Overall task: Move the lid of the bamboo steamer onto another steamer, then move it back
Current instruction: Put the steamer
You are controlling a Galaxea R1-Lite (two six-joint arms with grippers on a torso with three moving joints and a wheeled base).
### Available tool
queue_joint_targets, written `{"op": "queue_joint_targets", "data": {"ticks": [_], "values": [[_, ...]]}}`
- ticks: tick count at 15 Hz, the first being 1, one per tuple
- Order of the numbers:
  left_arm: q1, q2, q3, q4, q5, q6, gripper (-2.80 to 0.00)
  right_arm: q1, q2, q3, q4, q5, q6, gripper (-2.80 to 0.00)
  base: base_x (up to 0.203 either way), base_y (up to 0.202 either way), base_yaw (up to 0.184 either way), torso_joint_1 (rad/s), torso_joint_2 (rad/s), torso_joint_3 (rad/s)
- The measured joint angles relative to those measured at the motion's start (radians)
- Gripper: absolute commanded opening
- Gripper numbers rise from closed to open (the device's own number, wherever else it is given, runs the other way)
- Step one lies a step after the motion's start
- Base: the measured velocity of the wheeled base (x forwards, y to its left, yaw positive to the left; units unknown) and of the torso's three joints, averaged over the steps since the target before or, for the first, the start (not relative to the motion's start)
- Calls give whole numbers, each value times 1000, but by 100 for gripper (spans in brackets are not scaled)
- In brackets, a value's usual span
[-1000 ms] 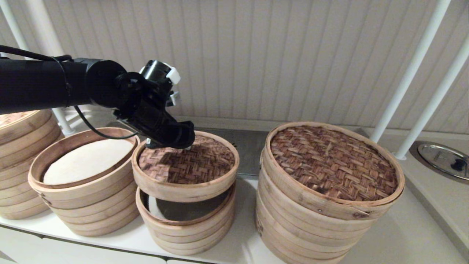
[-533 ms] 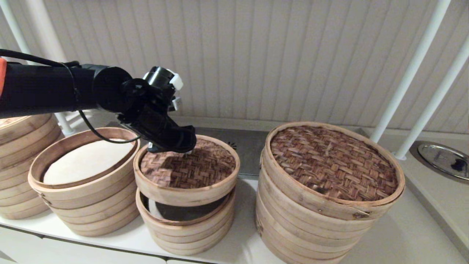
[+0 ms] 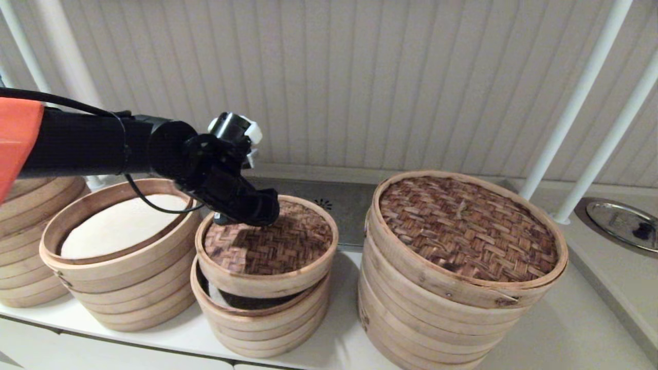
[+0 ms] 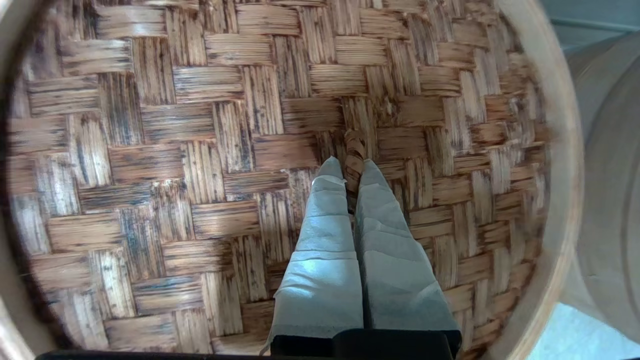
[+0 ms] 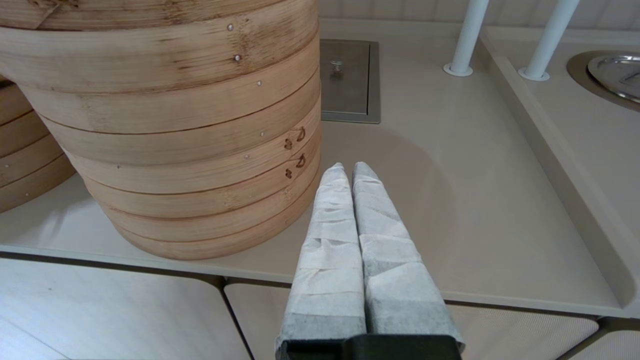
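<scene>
The bamboo steamer lid, with a pale rim and brown woven top, hangs slightly tilted just above the smallest steamer stack in the middle of the counter. A narrow gap on the left shows the stack's dark inner rim. My left gripper is above the lid's centre, shut on its small loop handle; the woven top fills the left wrist view around the gripper. My right gripper is shut on nothing, low at the counter's front edge beside the biggest stack.
An open medium stack with a white liner stands left of the small one, with another stack at the far left. The biggest stack, under a dark woven lid, stands on the right. White poles and a round metal cover are at the back right.
My left arm has lowered the lid and shifted it slightly right. The gap between the lid and the smallest stack has shrunk to a thin slit.
</scene>
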Motion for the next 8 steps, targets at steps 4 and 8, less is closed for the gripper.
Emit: {"op": "queue_joint_targets", "data": {"ticks": [4,8], "values": [[0,-10,42,-26,-1,-4,-280,0,0,0,-1,0,0,-280,0,0,0,0,0,0],[-1,-43,93,-42,-2,-6,-280,0,0,0,0,0,0,-280,0,0,0,0,0,0]]}}
